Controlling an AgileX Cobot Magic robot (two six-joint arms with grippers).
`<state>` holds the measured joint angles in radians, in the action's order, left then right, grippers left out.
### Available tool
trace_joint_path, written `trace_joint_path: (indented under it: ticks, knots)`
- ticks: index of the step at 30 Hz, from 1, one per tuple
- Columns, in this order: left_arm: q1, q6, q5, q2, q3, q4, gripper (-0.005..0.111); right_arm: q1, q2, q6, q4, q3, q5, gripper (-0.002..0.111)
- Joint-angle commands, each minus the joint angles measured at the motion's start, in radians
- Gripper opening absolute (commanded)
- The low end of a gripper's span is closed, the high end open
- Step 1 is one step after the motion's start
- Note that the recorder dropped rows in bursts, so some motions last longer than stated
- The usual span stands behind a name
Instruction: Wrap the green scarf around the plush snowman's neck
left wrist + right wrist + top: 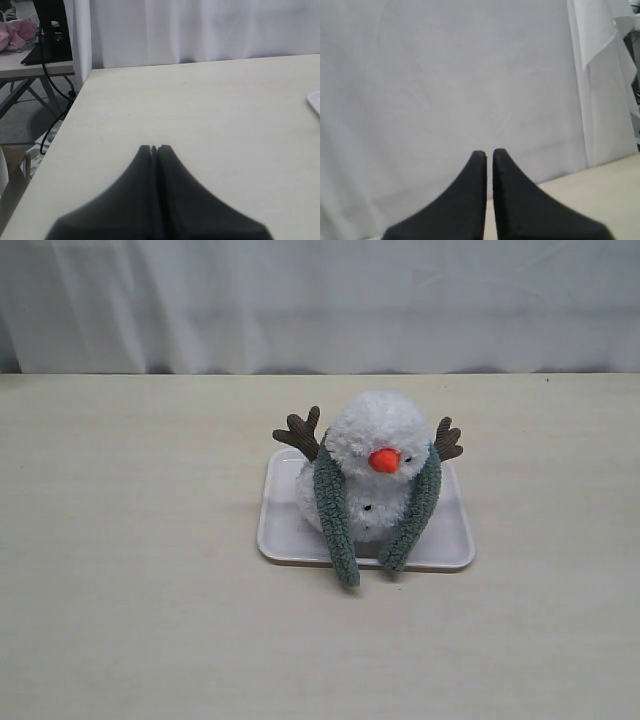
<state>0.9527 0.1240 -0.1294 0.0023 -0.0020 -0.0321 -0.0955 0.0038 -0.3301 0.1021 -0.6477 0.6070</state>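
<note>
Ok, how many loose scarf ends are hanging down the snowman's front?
2. In the exterior view, the left end hangs past the tray's front rim; the right end stops about at that rim. The snowman's back is hidden.

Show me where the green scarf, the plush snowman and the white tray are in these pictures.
green scarf (334,510): exterior view, on the strand hanging left of the nose.
plush snowman (377,425): exterior view, on the top of its head.
white tray (278,535): exterior view, on its bare left part.
</note>
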Motion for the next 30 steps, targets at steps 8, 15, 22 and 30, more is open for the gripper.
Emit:
trace_joint_path:
  ticks: [8,15,22,30]
  knots:
    - [0.002,0.000,0.031,-0.002,0.002,-0.013,0.000,0.074,-0.004,0.011,-0.095,0.334,-0.818,0.004]
    - [0.002,0.000,0.031,-0.002,0.002,-0.013,0.000,0.073,-0.004,0.221,-0.228,0.471,-0.916,0.004]
    - [0.002,0.000,0.031,-0.002,0.002,-0.013,0.000,0.073,-0.004,0.381,-0.213,0.518,-0.845,0.004]
    - [0.002,0.000,0.031,-0.002,0.002,-0.013,0.000,0.073,-0.004,0.427,-0.213,0.587,-0.772,0.004]
